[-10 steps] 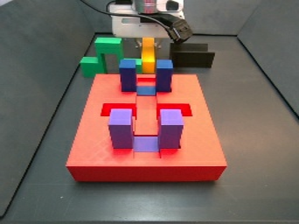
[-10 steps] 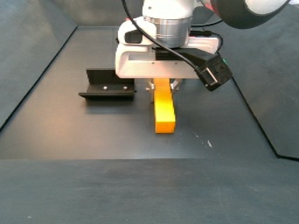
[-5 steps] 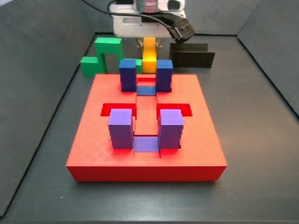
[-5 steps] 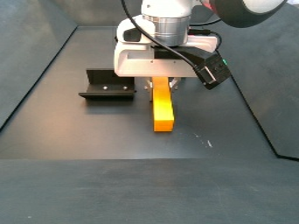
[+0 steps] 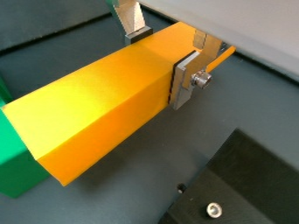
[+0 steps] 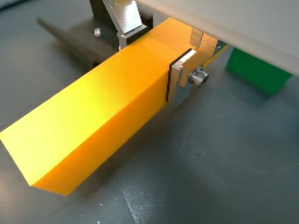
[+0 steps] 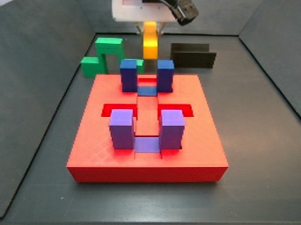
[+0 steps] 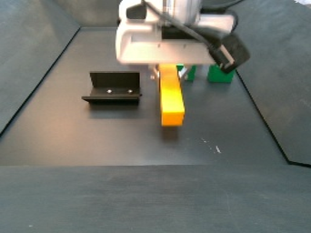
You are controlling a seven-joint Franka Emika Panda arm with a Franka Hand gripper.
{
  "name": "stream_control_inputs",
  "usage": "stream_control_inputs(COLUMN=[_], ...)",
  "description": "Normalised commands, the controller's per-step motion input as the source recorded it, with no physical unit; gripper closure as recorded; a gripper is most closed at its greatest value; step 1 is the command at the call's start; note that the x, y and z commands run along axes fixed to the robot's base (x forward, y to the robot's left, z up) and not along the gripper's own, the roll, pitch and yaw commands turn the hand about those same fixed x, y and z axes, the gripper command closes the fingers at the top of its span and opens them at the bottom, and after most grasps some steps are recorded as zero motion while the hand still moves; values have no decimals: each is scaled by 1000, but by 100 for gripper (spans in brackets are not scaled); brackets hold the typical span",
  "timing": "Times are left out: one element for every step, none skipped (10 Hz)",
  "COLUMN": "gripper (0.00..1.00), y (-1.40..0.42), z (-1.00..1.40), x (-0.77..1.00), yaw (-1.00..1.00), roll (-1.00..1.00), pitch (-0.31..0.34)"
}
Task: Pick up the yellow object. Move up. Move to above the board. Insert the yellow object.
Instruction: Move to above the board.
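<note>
Yellow object: long narrow bar, yellow shading to orange, smooth plain faces; held level, clear of the floor, clamped around its middle by the gripper (silver fingers pressed on two opposite faces in both wrist views). In a side view it was behind the board's far edge, above the rear blue blocks. Board: large flat red square slab lying flat on the floor, recessed slots, blue and purple upright blocks in pairs, front and rear.
</note>
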Motion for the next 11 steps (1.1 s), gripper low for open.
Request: stream_control_inputs(gripper=[100, 100, 100, 100, 100, 100, 100, 100, 100, 100, 100], y=[0, -1, -1, -3, 0, -2, -3, -2, -2, -1, -1400], z=[1400, 1400, 1400, 1400, 1400, 1400, 1400, 1400, 508, 261, 180], x=[0, -5, -34, -22, 1, 0, 6, 30, 29, 32, -40], yaw=[0, 5, -2, 4, 5, 7, 5, 4, 4, 4, -149], roll=[0, -3, 16, 29, 41, 33, 24, 21, 14, 10, -117], pitch=[0, 11, 35, 7, 33, 49, 53, 52, 65, 65, 321])
